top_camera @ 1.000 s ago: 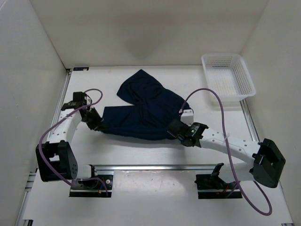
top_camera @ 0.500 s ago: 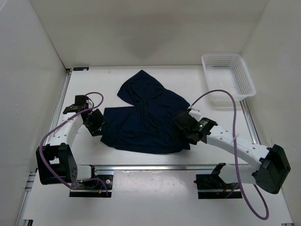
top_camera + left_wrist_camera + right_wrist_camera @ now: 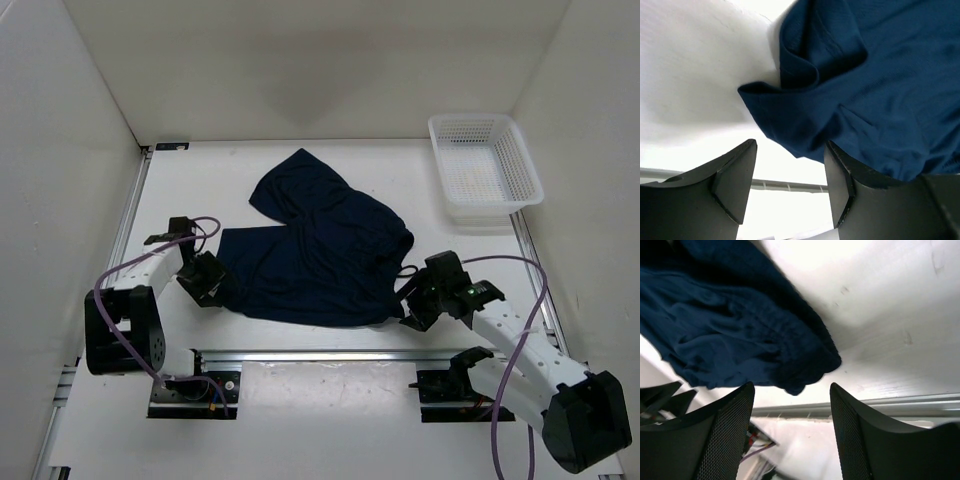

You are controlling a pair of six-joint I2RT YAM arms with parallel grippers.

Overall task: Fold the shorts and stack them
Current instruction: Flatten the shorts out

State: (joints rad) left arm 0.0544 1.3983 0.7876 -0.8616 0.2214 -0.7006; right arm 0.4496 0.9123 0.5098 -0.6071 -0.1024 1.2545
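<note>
The dark navy shorts point(image 3: 315, 250) lie spread on the white table, one leg pointing to the far left. My left gripper point(image 3: 213, 285) sits open at the shorts' near left corner. In the left wrist view that corner point(image 3: 790, 125) lies just ahead of the left gripper point(image 3: 790, 187), and nothing is between the fingers. My right gripper point(image 3: 414, 302) is open beside the near right edge. The right wrist view shows the gathered edge of the shorts point(image 3: 765, 345) just beyond the empty right gripper point(image 3: 792, 435).
A white mesh basket point(image 3: 485, 165) stands at the back right corner. An aluminium rail point(image 3: 320, 355) runs along the table's near edge, close behind both grippers. White walls close in the left, right and far sides.
Both grippers have gone from shut to open and let go of the shorts. The right arm has drawn back toward the near right. The shorts' near edge now lies flat, closer to the front.
</note>
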